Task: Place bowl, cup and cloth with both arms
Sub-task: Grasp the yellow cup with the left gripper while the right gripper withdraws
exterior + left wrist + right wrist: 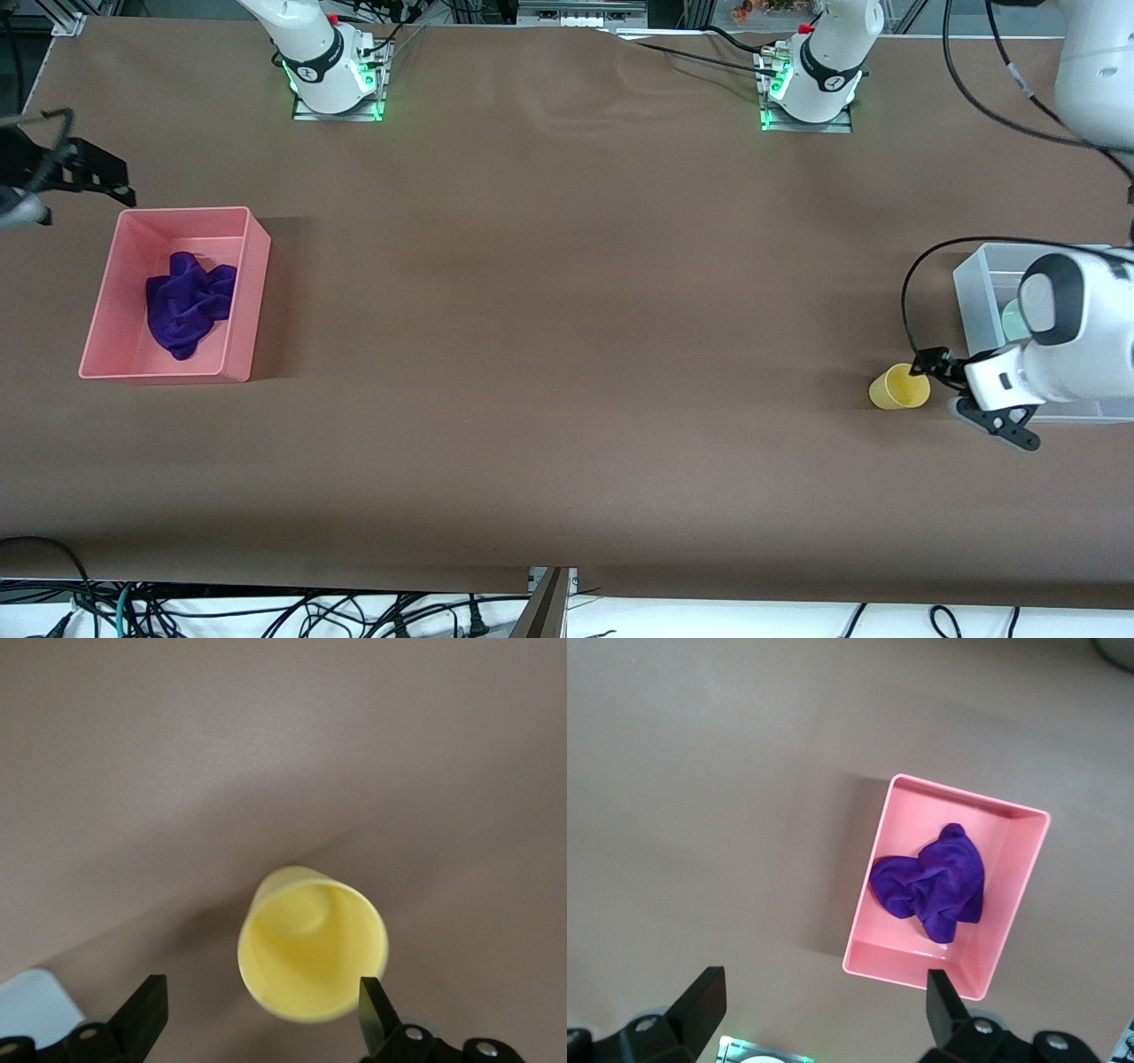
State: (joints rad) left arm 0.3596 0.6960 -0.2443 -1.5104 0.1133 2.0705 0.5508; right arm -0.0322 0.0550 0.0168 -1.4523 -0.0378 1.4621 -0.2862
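Cup (312, 955) between open left end effector (264, 1020) fingers.

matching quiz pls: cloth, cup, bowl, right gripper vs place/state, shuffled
Things:
1. cloth
2. cup
3. bowl
4. right gripper

Places or states:
A. in the clear bin, mostly hidden by the left arm
B. open, holding nothing, up in the air near the pink bin
C. crumpled in the pink bin
D. upright on the table, between the open fingers of the left gripper

Pairs: 1-C, 2-D, 3-A, 4-B
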